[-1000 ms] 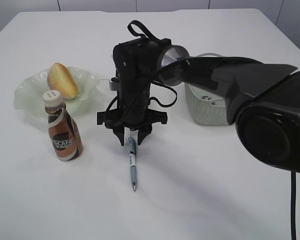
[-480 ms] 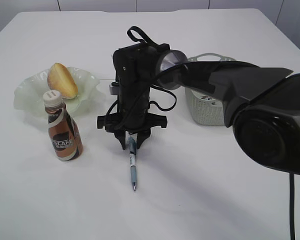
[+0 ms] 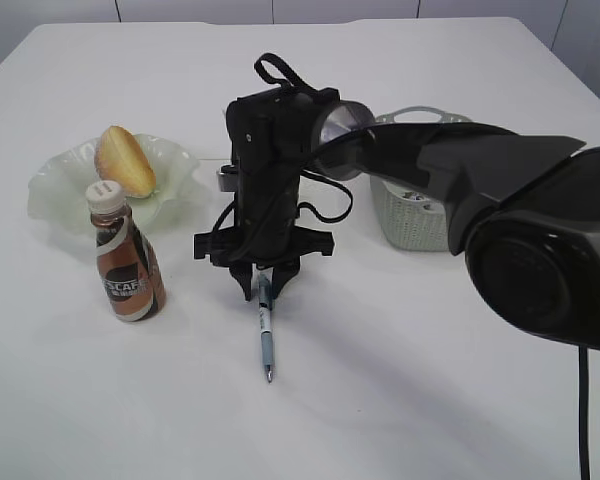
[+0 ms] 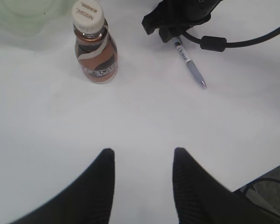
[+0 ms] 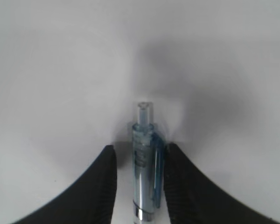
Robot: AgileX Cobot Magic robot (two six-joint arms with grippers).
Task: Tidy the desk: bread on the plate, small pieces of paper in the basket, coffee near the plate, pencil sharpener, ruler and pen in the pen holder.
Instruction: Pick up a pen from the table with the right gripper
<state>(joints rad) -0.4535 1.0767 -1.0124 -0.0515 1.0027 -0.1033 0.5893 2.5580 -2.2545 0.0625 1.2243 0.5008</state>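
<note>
A blue-and-clear pen (image 3: pixel 266 330) lies on the white desk (image 3: pixel 430 380), tip toward the front. My right gripper (image 3: pixel 265 292) points straight down over its rear end. In the right wrist view the pen (image 5: pixel 144 158) lies between the fingers; the right finger touches its clip and a narrow gap shows on the left. The bread (image 3: pixel 126 160) rests on the green plate (image 3: pixel 60 185), with the coffee (image 3: pixel 125 265) upright just in front. My left gripper (image 4: pixel 142 154) hovers open and empty over bare desk. Pen holder, ruler, pencil sharpener and paper are out of view.
The grey-green basket (image 3: pixel 410 215) stands behind my right arm, at the right. The right arm's black body and cables hang over the desk's middle. In the left wrist view the coffee (image 4: pixel 94 46) and pen (image 4: pixel 189 65) lie well ahead of the left fingers.
My right gripper has come down a little over the pen's rear end and its fingers have narrowed around it. The pen, the bottle and the left gripper have not moved.
</note>
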